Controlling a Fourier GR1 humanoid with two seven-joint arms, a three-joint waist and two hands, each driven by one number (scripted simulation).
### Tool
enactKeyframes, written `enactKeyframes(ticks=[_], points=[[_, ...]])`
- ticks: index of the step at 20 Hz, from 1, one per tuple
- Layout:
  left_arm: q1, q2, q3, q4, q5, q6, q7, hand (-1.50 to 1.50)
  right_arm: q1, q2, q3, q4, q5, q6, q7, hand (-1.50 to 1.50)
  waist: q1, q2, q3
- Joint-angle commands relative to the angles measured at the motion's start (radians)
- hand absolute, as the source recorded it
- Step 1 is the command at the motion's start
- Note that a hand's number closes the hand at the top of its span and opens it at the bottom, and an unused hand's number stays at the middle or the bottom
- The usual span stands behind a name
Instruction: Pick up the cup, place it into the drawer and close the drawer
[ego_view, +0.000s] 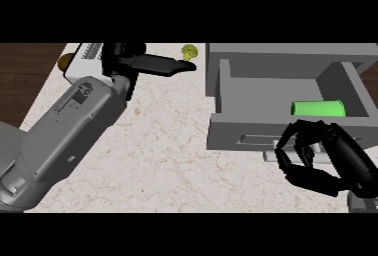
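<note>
Counter seen from above, with the drawer (226, 90) pulled open. The green cup (317, 108) lies on its side inside the drawer, against the near wall, just beyond the fingertips of the right hand (345, 161) and not touching them. The right hand sits in front of the drawer's front panel (240, 131), its fingers (299, 135) arched into a claw and its thumb curled beneath. Part of the drawer's handle shows between them, and the fingertips reach the panel's upper edge. The panel's handle slot (255, 139) is just to this hand's left.

The left hand (151, 64) is well apart from the drawer, at the far end of its grey forearm (70, 130), with its fingers pointing to the far side and only its thumb toward the drawer, carrying nothing. A small yellow-green object (190, 51) rests on the marble counter (170, 155) beside these fingertips — between them and the drawer's left wall.
</note>
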Motion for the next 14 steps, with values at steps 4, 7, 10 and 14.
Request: enactKeyframes(ticks=[4, 7, 10, 14], points=[[0.171, 0.08, 0.03, -0.158, 0.004, -0.022, -0.004, -1.5, -0.103, -0.047, 0.121, 0.225, 0.299, -0.08, -0.067, 1.5, 0.021, 0.003, 0.0], [0.238, 0.127, 0.06, -0.199, 0.022, -0.079, -0.013, -1.5, -0.132, -0.066, 0.145, 0.374, 0.396, -0.145, -0.14, 1.5, 0.018, 0.006, 0.0], [0.302, 0.188, 0.099, -0.245, 0.044, -0.122, 0.0, -1.5, -0.186, -0.017, 0.204, 0.515, 0.507, -0.246, -0.155, 1.5, 0.022, 0.007, 0.001], [0.4, 0.185, 0.119, -0.27, 0.014, -0.141, -0.057, -1.5, -0.363, 0.066, 0.211, 0.731, 0.564, -0.282, -0.136, 1.5, 0.006, 0.01, 0.0]])
